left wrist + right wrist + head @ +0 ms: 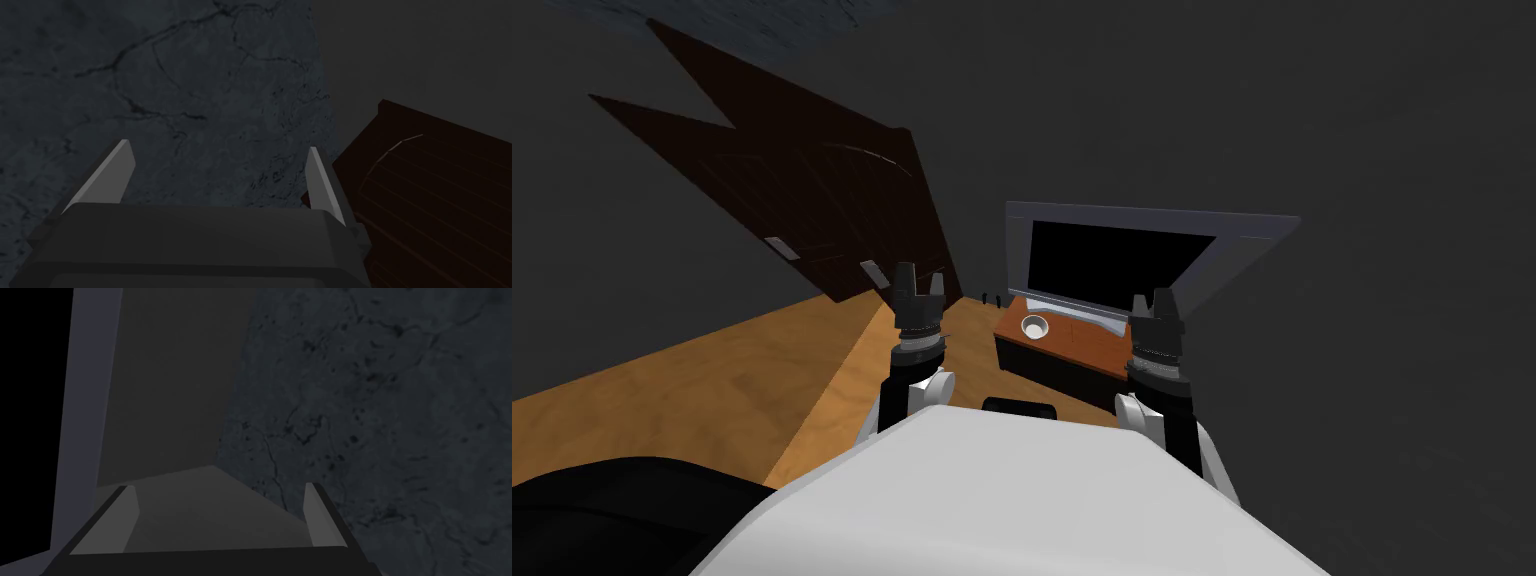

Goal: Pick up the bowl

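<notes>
bowl (1034, 326) on brown stand (1087, 345), far ahead between left gripper (919, 278) and right gripper (1153, 300); both spread wide, gripping nothing; neither arm clearly nearer

Both arms are held up and forward, side by side. The left gripper (919, 282) stands at about 11 o'clock and the right gripper (1153, 300) at about 1 o'clock. Each has its two fingers spread wide, with nothing between them.
</notes>
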{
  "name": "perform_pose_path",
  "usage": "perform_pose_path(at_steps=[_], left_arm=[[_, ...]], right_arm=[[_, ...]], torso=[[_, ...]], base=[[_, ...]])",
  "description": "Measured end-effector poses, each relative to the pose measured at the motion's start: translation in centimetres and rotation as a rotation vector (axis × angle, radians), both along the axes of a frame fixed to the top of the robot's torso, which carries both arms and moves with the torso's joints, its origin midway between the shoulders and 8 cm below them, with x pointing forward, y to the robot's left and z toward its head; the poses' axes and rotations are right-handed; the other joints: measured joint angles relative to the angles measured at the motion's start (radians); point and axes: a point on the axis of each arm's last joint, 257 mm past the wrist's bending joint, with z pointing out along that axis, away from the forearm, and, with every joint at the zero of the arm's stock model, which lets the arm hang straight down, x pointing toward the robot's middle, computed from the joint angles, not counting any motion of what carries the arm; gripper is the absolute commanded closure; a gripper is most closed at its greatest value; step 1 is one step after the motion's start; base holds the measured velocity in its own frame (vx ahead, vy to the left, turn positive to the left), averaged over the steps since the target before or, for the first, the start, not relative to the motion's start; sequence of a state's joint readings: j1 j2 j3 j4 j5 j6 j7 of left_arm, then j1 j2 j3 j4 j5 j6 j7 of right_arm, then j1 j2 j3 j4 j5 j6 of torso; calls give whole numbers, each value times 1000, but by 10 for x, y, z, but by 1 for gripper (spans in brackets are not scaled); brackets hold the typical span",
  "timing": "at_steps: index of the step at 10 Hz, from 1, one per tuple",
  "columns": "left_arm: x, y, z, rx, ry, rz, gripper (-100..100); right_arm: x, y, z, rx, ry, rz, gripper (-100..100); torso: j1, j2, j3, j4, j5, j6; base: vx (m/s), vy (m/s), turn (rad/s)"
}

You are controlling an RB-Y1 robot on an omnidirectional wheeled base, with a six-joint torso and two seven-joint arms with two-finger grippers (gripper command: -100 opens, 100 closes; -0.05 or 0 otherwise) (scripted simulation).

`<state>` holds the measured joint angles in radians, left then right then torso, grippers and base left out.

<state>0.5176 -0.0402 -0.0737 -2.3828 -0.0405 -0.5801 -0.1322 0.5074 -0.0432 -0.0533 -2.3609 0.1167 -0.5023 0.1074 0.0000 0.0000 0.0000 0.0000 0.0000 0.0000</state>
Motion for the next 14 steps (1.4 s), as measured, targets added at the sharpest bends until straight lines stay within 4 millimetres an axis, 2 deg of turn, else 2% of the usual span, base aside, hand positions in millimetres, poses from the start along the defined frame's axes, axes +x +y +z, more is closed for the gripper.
perform_pose_path(at_steps=[2, 6, 9, 11, 13, 14], left_arm=[[0, 0, 0, 0, 0, 0, 0], [0, 0, 0, 0, 0, 0, 0], [0, 0, 0, 0, 0, 0, 0], [0, 0, 0, 0, 0, 0, 0], [0, 0, 0, 0, 0, 0, 0], [0, 0, 0, 0, 0, 0, 0]], right_arm=[[5, -9, -30, -81, 80, -44, -100], [12, -24, -76, -199, 214, -120, -100], [14, -44, -114, -287, 320, -179, -100], [10, -66, -153, -375, 428, -237, -100], [0, -79, -186, -435, 511, -273, -100], [-7, -95, -208, -480, 571, -301, -100]], torso=[[4, -2, -1, -1, 1, 0], [3, -1, -1, 0, 1, 0], [4, -2, -1, 0, 1, 0], [6, -2, -1, 0, 1, 0], [5, -2, -1, 0, 1, 0], [6, -3, -2, -1, 1, 0]], base=[[34, 73, 221], [20, 63, 198], [26, 67, 260], [40, 84, 240], [52, 86, 337], [43, 68, 136]])
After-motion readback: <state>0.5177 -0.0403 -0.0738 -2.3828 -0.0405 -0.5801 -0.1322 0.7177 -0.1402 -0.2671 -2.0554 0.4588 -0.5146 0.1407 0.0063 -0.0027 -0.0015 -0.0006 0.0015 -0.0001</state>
